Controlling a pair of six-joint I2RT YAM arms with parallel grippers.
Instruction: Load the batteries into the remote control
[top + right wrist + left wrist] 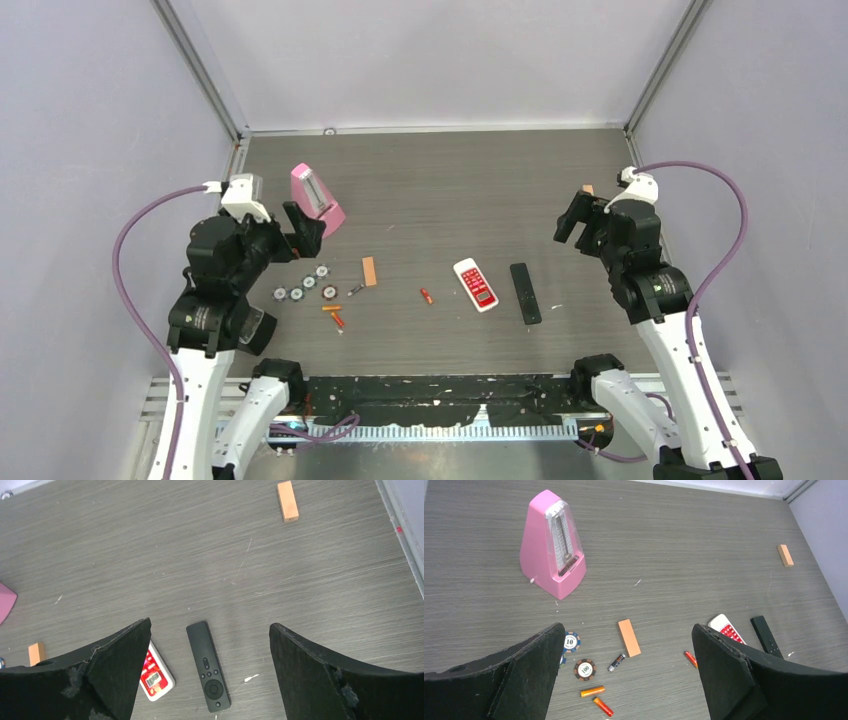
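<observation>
My fingers (308,236) stand spread wide on both arms, holding nothing. From above, the left gripper (303,230) hangs beside the pink metronome (318,200), and the right gripper (573,216) is well apart from the white-and-red remote (476,284) and the black remote (525,292). The batteries (334,314) lie loose on the table (440,190). My left wrist view puts them scattered just below my open jaws. My right wrist view looks down on both remotes. I judge nothing begun. Next I must come down squarely over one thin battery; which remote takes it, I cannot tell.

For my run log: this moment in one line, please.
left gripper open, empty; right gripper open, empty; batteries on table; black remote, white remote untouched
</observation>
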